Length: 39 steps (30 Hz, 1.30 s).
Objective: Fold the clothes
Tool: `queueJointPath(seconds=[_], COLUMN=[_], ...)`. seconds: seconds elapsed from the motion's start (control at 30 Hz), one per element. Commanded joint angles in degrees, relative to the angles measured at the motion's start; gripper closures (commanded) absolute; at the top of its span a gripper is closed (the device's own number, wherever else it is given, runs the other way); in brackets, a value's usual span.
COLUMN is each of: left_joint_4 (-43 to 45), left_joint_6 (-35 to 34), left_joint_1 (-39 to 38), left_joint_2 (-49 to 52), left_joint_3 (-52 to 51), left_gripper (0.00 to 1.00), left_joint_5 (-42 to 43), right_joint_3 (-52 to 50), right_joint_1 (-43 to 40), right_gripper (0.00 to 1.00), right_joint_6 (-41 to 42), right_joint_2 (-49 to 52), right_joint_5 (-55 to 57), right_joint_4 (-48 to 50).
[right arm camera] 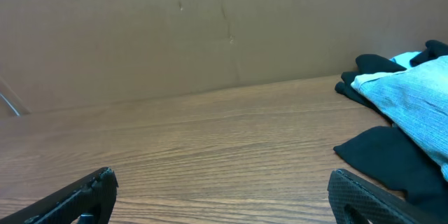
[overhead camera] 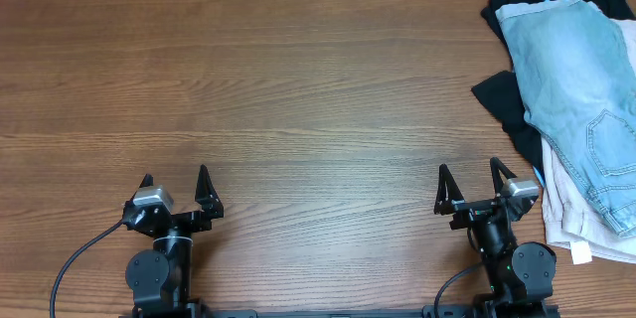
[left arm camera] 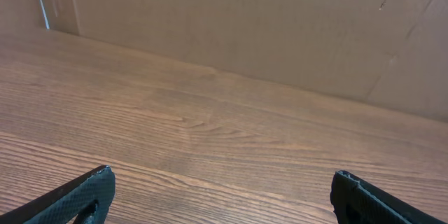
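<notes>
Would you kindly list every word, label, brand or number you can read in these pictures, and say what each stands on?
No text can be read in any view.
The white tag at the near edge of the beige garment: too small to read, if it is printed at all.
The denim shorts: no label or brand shows.
The brown wall behind the table: plain, no print.
</notes>
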Motion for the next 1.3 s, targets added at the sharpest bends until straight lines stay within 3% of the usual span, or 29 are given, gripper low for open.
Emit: queueJointPath(seconds=[0.0, 0.9, 1.03, 1.27], left_joint_4=[-0.1, -0.1, -0.1, -0.1], left_joint_6=[1.7, 1.7, 1.8, 1.7], left_joint_1=[0.6, 0.6, 0.6, 0.6], left_joint_2=[-0.5, -0.5, -0.5, -0.5], left_joint_3=[-0.2, -0.2, -0.2, -0.2], left_gripper=[0.00, 0.00, 0.00, 0.00], left_joint_5=[-0.3, -0.4, -0.3, -0.3], right_joint_3=[-0.6, -0.6, -0.6, -0.6], right_joint_1=[-0.2, -0.2, -0.2, -0.2], right_gripper=[0.00, 0.00, 0.00, 0.00], right_joint_6=[-0.1, -0.1, -5.5, -5.7], right_joint_2=[-0.6, -0.6, -0.6, -0.6], right_joint_5=[0.6, 0.5, 5.7, 6.5], right_joint_4=[0.2, 0.2, -0.3, -0.1])
